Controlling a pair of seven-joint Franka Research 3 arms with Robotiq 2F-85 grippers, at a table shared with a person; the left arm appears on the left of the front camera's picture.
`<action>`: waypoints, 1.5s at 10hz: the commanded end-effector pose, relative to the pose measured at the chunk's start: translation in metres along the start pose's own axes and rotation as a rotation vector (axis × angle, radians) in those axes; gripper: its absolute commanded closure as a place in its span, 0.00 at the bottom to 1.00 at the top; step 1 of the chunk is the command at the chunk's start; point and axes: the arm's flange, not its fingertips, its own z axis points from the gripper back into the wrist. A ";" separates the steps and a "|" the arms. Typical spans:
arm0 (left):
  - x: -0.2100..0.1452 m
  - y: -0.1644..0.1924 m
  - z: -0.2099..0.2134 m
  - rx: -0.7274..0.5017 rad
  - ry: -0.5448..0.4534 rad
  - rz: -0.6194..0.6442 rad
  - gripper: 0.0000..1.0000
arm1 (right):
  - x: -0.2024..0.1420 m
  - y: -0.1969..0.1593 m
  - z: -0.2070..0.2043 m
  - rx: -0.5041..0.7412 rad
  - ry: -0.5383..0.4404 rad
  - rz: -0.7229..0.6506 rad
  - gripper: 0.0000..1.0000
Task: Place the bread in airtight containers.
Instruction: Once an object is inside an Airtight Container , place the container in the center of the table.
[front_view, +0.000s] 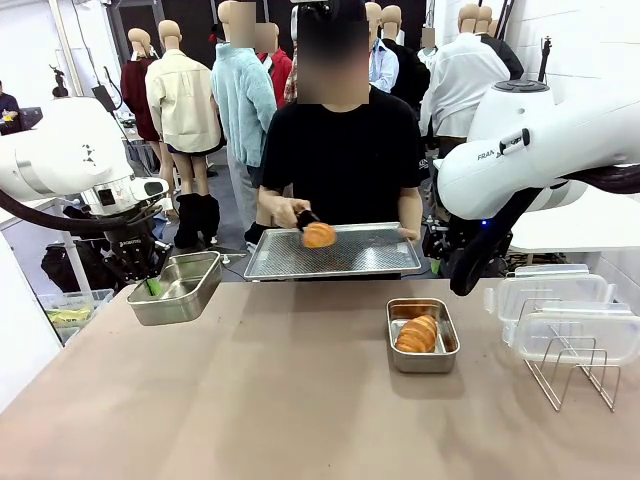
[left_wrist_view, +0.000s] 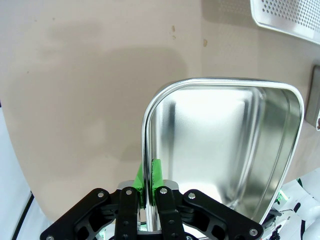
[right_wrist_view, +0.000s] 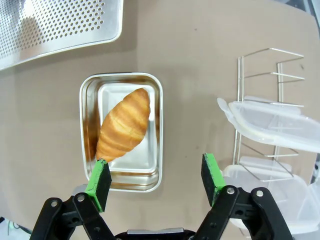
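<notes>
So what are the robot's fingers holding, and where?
The left fingers pinch the empty tin by its side wall. The right fingers are open, holding nothing.

**Tin wall pinched in my grip**

At bottom centre, my left gripper (left_wrist_view: 150, 182) is clamped on the left wall of an empty steel tin (left_wrist_view: 220, 145), one green pad (left_wrist_view: 156, 172) inside and one outside. The tan table (left_wrist_view: 75, 100) lies behind. A perforated tray (left_wrist_view: 290, 17) corner shows upper right.
</notes>
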 end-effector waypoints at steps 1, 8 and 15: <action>0.000 0.001 0.004 -0.001 -0.007 0.002 1.00 | -0.002 -0.001 -0.002 0.008 -0.005 -0.007 0.10; 0.000 0.001 0.004 -0.001 -0.007 0.002 1.00 | -0.002 -0.001 -0.002 0.008 -0.005 -0.007 0.10; 0.000 0.001 0.004 -0.001 -0.007 0.002 1.00 | -0.002 -0.001 -0.002 0.008 -0.005 -0.007 0.10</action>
